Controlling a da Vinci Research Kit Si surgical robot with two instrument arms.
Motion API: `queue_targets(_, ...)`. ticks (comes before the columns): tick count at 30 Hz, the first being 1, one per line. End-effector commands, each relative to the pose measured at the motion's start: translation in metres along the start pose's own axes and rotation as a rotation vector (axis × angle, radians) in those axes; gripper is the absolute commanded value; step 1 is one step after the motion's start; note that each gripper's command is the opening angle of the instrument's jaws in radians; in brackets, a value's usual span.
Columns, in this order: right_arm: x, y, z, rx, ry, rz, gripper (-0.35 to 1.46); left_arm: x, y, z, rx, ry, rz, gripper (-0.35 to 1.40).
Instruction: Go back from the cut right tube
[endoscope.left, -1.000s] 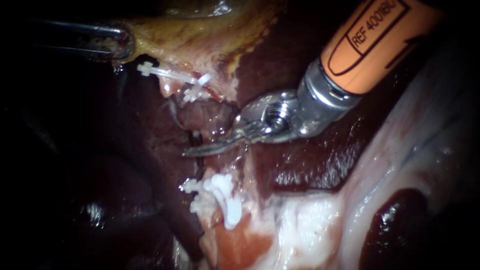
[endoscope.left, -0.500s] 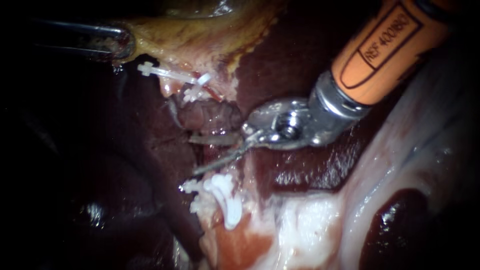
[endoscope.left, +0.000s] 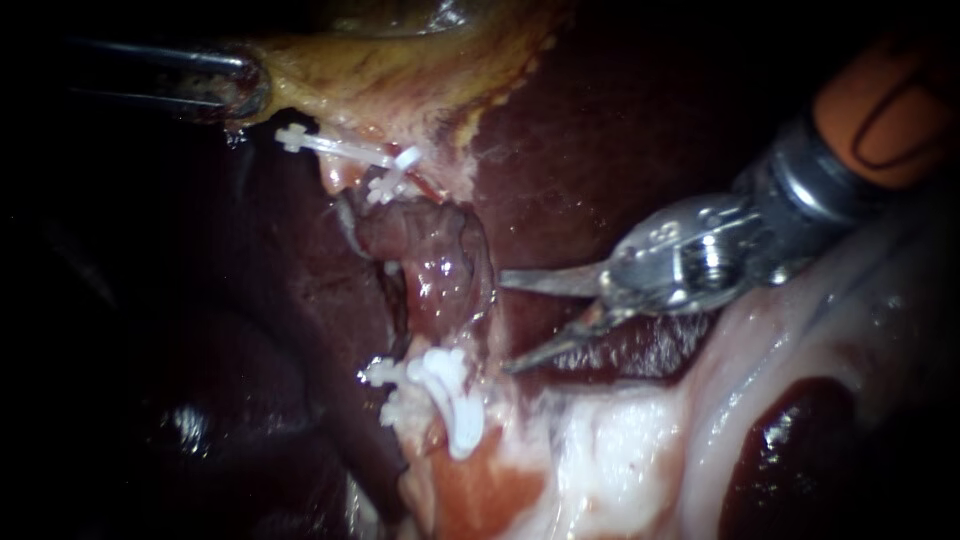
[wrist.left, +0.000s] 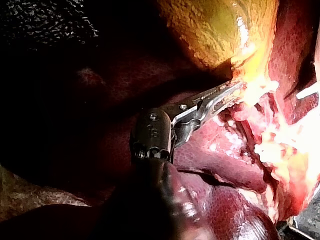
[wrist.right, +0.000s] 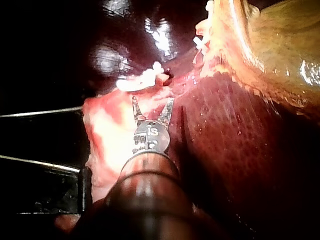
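The cut tube (endoscope.left: 432, 255) shows as a reddish stump between white clips (endoscope.left: 345, 148) above it and white clips (endoscope.left: 445, 392) below it. My right instrument (endoscope.left: 510, 322) comes in from the upper right on an orange shaft. Its two thin blades stand open and hold nothing, just to the right of the stump and clear of it. In the right wrist view those blades (wrist.right: 152, 102) spread open short of the clips (wrist.right: 142, 82). My left instrument (endoscope.left: 238, 92) at the upper left is shut on the yellowish gallbladder (endoscope.left: 400, 70); the left wrist view shows its jaws (wrist.left: 227, 94) gripping that edge.
Dark liver (endoscope.left: 600, 130) lies around the tube and under the right instrument. Pale white tissue (endoscope.left: 620, 450) fills the lower right. In the right wrist view two thin metal rods (wrist.right: 40, 114) lie beside the pale tissue.
My right instrument has drawn back to the right, off the cut tube, and its blades have gone from nearly shut to open. The left instrument has held still.
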Motion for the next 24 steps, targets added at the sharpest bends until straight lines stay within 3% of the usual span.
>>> queue_targets(1, -0.0005, 0.0001, -0.0009, -0.012, 0.002, 0.0, 1.43, 0.0, 0.0, 0.0, 0.0, 0.0, 0.001, -0.35)
queue_targets(6, -0.0024, 0.0006, -0.0032, -0.046, -0.003, -0.018, 1.43, -0.0002, -0.0002, 0.0001, 0.001, 0.0, 0.002, -0.35)
queue_targets(15, -0.0034, 0.0013, -0.004, -0.062, -0.005, -0.019, 1.43, -0.0007, -0.0007, 0.0007, 0.003, 0.002, 0.005, -0.35)
queue_targets(24, -0.0037, 0.0013, -0.0042, -0.062, -0.005, -0.02, 1.43, -0.0029, -0.0026, 0.0048, 0.009, 0.006, 0.02, -0.35)
